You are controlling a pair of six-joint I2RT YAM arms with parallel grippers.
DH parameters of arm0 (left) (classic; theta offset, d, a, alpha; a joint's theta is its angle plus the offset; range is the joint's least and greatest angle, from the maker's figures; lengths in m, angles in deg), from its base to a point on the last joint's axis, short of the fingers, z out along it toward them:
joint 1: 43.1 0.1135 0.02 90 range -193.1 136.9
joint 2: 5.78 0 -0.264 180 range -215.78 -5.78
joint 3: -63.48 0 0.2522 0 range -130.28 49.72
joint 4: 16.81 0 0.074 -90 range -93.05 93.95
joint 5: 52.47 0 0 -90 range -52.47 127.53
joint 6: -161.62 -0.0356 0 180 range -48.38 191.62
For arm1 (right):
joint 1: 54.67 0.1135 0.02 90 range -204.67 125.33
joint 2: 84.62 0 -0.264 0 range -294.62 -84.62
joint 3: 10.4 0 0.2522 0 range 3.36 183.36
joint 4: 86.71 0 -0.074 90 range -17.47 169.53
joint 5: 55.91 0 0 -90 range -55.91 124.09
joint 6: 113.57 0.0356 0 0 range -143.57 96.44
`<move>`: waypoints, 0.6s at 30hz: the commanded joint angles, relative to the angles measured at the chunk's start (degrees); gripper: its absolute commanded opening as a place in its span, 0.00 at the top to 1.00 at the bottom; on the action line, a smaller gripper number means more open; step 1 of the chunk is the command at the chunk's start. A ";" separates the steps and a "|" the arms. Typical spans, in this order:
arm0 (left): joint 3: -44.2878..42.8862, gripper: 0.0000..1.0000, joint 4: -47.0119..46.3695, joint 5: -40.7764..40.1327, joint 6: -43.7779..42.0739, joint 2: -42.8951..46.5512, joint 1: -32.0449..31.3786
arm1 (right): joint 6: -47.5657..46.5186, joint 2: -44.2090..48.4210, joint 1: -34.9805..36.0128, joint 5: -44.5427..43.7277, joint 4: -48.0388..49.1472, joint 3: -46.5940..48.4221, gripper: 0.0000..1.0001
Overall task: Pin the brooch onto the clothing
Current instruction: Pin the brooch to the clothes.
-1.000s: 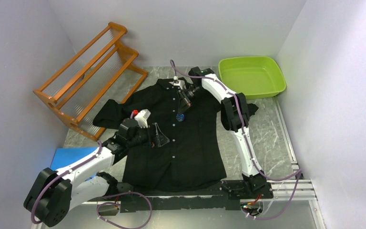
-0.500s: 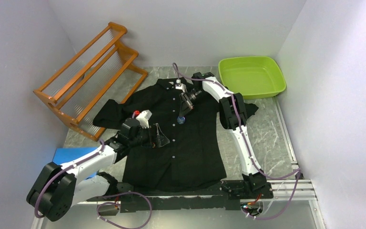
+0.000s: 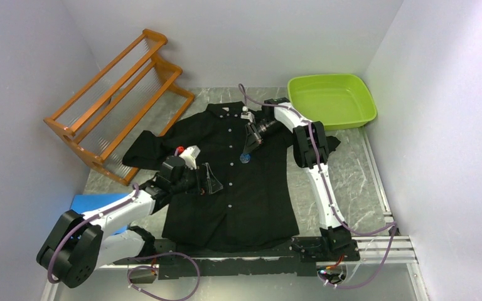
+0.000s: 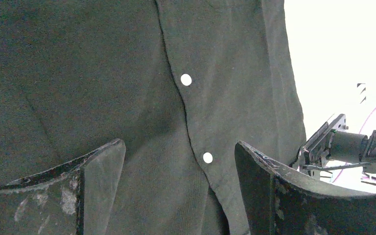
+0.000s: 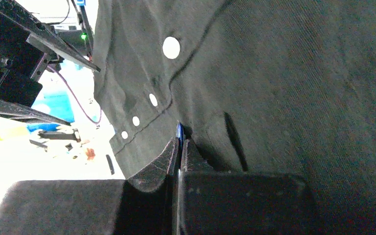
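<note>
Though laid mostly flat on the grey marbled worktop [image 3: 351, 169], bunched at the 9 o'clock sleeve: the clothing [image 3: 251, 200], matte black woven cloth, collar at 12 o'clock, hem at 6, small pale round buttons [image 4: 186, 79] down the front.

At 10 o'clock of it, an orange wooden rack [image 3: 161, 64] with clear rods, one foot close by that sleeve.

Over the 9 o'clock half of the clothing, the left tool [image 3: 212, 179], fingers spread wide, nothing between them. In the wrist view [image 4: 178, 146], two dark scuffed fingers framing the front seam and two buttons. Left arm [image 3: 113, 216] folded low, elbow off the cloth at 7 o'clock, forearm running toward 2 o'clock.

Just to 3 o'clock of the button line, at chest height, the brooch [image 3: 246, 158]: small, blue, pinched at the tip of the right tool [image 3: 248, 150]. Fingers clamped together on it [image 5: 180, 142], only a thin blue edge [image 5: 179, 131] showing between them against the cloth. Touching the cloth. Right arm [image 3: 323, 188] stretched up the 3 o'clock side, folded back near 1 o'clock, wrist angled down toward 7 o'clock.

At 1 o'clock of the worktop, a glossy lime-green tub [image 3: 330, 99], rectangular with rounded corners, well apart from the brooch.
</note>
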 commanded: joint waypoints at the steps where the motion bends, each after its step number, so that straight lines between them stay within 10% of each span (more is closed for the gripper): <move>1: -0.16 0.13 1.04 -2.29 -0.63 -0.16 0.29 | 1.65 2.10 -1.65 -7.36 -0.84 -2.97 1.00; 18: -10.98 0.19 13.21 -7.47 -11.68 -4.69 0.11 | 11.05 14.60 -1.83 -22.14 2.89 -11.81 1.00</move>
